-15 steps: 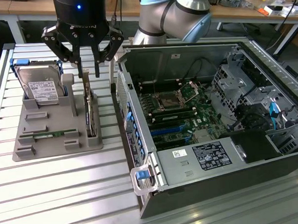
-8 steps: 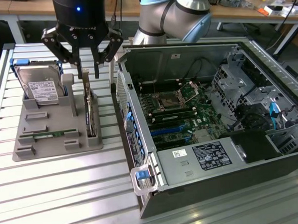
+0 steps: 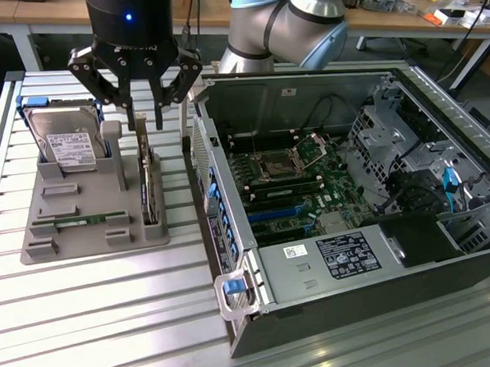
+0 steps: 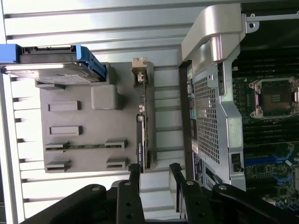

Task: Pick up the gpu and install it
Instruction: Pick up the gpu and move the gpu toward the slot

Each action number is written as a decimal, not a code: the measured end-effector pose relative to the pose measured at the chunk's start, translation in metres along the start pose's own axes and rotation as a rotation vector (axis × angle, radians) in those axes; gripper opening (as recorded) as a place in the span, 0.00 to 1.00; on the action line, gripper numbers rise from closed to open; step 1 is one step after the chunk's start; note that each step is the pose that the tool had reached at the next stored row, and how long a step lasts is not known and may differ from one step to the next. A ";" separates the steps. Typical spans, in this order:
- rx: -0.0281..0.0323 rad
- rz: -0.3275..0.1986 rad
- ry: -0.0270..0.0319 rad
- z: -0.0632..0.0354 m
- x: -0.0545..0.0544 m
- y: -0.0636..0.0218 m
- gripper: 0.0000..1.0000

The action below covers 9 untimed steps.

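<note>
Slatted tabletop (image 3: 95,306): gpu (image 3: 149,184) upright just below gripper (image 3: 145,121)

Ribbed aluminium table (image 3: 104,322), two things sitting straight on it: the open PC case (image 3: 358,305), and a grey parts holder (image 3: 92,249) just beside the case, on the exterior view's left.

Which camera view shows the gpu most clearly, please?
The wrist view: the gpu is seen from above along its whole length, standing on edge in the grey holder, with nothing before it. The exterior view shows the gpu foreshortened, its top close beneath the open gripper.
</note>
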State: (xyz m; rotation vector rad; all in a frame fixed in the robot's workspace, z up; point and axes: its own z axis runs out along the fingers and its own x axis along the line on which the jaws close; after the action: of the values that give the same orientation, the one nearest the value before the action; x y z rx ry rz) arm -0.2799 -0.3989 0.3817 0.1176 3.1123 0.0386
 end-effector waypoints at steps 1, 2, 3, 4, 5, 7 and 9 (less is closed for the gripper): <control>0.0000 0.000 0.0000 0.0003 0.000 0.0000 0.38; -0.0001 0.000 0.0000 0.0006 0.000 0.0000 0.38; 0.0000 0.000 0.0000 0.0008 0.000 0.0000 0.38; 0.0000 0.000 0.0000 0.0010 0.000 -0.0001 0.38; 0.0000 0.000 0.0000 0.0012 0.000 0.0000 0.38; 0.0000 0.000 0.0000 0.0016 0.001 -0.0001 0.38; 0.0001 0.000 0.0000 0.0019 0.001 -0.0001 0.38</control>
State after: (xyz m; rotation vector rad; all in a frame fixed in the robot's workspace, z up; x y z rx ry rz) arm -0.2805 -0.3989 0.3798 0.1176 3.1123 0.0385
